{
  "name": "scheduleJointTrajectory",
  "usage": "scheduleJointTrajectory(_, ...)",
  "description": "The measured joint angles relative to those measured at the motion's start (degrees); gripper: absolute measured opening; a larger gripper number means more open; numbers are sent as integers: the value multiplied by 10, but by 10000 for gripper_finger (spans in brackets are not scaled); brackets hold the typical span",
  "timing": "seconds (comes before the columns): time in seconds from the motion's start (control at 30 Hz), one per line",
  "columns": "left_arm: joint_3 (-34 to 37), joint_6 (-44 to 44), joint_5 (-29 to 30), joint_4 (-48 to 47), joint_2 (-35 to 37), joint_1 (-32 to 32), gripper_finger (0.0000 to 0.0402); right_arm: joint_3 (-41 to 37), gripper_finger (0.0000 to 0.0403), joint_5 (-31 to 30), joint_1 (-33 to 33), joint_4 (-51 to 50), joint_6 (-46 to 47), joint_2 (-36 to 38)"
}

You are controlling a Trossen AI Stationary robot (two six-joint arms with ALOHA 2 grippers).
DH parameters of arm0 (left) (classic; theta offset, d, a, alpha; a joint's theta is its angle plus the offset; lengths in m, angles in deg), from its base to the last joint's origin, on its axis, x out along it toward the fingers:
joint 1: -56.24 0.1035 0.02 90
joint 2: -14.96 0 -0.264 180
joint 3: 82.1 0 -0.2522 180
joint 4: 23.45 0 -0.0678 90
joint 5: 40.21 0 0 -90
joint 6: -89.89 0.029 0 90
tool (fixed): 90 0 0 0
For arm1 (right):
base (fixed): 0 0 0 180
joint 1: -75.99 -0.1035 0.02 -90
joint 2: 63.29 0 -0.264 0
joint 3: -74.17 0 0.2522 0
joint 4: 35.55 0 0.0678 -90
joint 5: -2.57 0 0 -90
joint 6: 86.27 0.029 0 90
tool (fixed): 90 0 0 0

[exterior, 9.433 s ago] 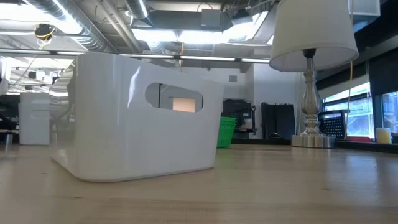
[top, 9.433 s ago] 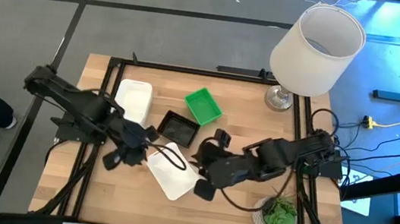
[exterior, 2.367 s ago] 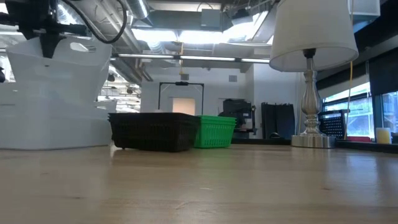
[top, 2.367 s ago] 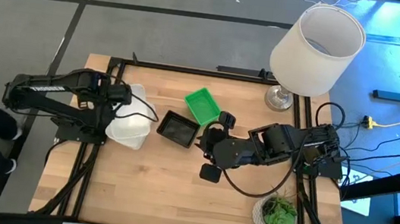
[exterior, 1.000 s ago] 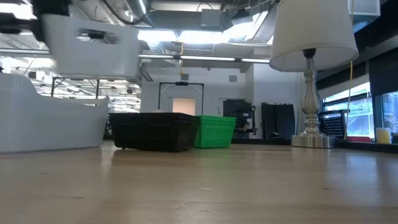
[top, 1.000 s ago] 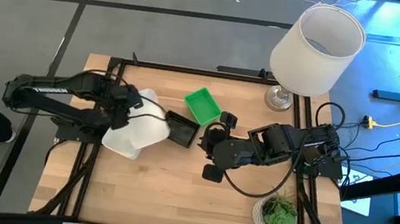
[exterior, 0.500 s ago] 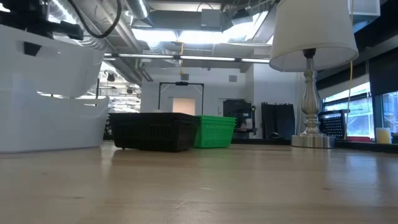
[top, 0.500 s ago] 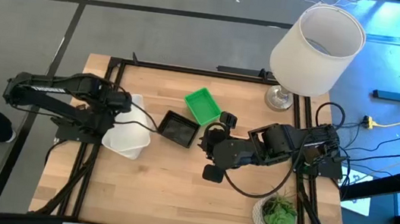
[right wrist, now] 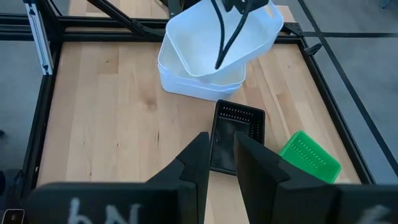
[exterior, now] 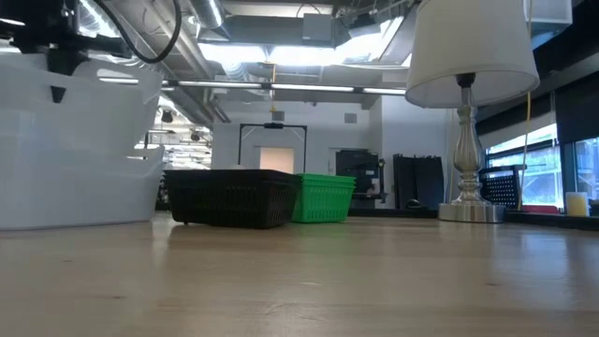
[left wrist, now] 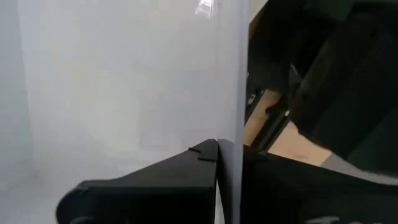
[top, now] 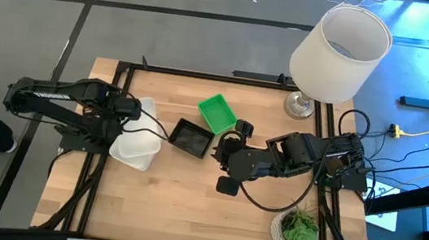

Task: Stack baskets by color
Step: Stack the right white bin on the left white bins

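Two white baskets are at the table's left. My left gripper (top: 128,116) is shut on the upper white basket (right wrist: 217,34), which sits tilted in the lower white basket (right wrist: 200,83). The lower one stands on its base. A black mesh basket (top: 192,138) stands at mid-table. A green basket (top: 217,113) stands just beyond it toward the far edge. My right gripper (right wrist: 221,168) hovers above the table right of the black basket. Its fingers are slightly apart with nothing between them. My left gripper pinches the upper white basket's side wall (left wrist: 231,124) at the rim, on the side toward the table's left edge. One finger (left wrist: 143,186) is inside the basket and one (left wrist: 311,186) outside. The fingers point steeply down from above. The basket hangs tilted, its lower part inside the lower white basket's rim (right wrist: 186,73).
A lamp with a big white shade (top: 339,53) stands at the far right corner, and a small green plant (top: 297,231) at the near right. A black frame (top: 203,75) runs round the tabletop. Bare wood lies along the near side (top: 178,214).
My left gripper has swung the held white basket from beside the black basket toward the table's left edge and down, tipping it as it went. The basket, lifted clear a second ago, is now tilted in the other white basket. My right gripper has kept still.
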Motion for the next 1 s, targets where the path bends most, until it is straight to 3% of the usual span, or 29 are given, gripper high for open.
scheduleJointTrajectory(0.47,1,-72,13,0,0,1,0,0,74,0,0,2,-2,0)
scheduleJointTrajectory(0.9,1,-255,-52,0,0,4,0,0,74,0,0,2,-2,0)
scheduleJointTrajectory(1.0,1,-234,-80,0,0,4,0,0,74,0,0,2,-4,0)
